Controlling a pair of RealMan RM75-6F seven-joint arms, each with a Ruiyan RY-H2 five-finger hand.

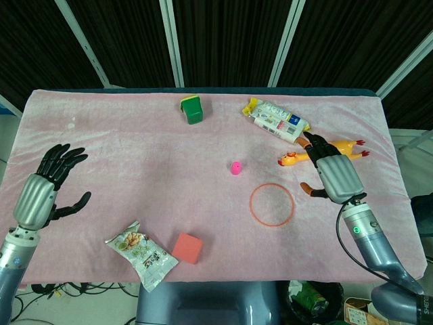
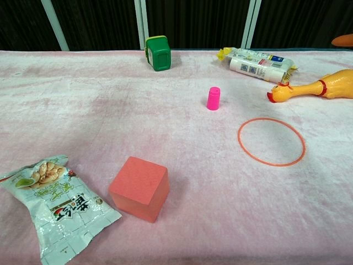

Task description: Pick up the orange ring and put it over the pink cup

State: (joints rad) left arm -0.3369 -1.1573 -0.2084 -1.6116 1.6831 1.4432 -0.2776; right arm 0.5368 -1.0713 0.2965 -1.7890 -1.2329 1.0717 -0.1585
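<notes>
The thin orange ring (image 1: pixel 272 204) (image 2: pixel 271 141) lies flat on the pink cloth, right of centre. The small pink cup (image 1: pixel 236 168) (image 2: pixel 213 98) stands upright a little up and left of the ring, apart from it. My right hand (image 1: pixel 333 173) hovers just right of the ring, fingers spread, holding nothing. Far off at the left edge of the table, my left hand (image 1: pixel 49 184) is open and empty. The chest view shows only a fingertip of my right hand.
A yellow rubber chicken (image 1: pixel 323 153) (image 2: pixel 314 87) lies partly under my right hand. A white snack packet (image 1: pixel 276 120) and a green box (image 1: pixel 192 109) sit at the back. A red block (image 1: pixel 187 248) and a snack bag (image 1: pixel 141 253) lie near the front edge.
</notes>
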